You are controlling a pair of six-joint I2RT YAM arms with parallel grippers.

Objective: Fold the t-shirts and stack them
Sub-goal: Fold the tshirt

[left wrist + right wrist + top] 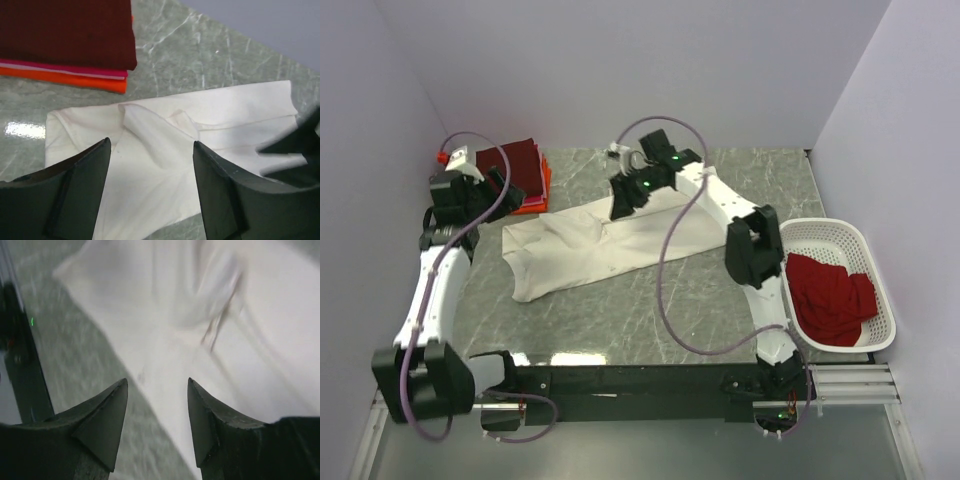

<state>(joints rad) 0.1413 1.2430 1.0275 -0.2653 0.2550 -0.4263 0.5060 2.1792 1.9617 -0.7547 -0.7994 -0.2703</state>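
Note:
A large cream-white t-shirt (pixel 590 245) lies spread and wrinkled on the marble table; it also shows in the left wrist view (pixel 190 135) and, blurred, in the right wrist view (pixel 210 315). A folded stack with a dark maroon shirt (pixel 520 165) on top of pink and orange ones (pixel 70 75) sits at the back left. A red t-shirt (pixel 830 295) lies crumpled in the basket. My left gripper (pixel 151 145) is open and empty above the white shirt's left end. My right gripper (pixel 157 385) is open and empty above the shirt's far edge.
A white plastic lattice basket (pixel 865 250) stands at the right edge of the table. White walls close in the back and both sides. Bare marble (pixel 620 320) lies in front of the white shirt.

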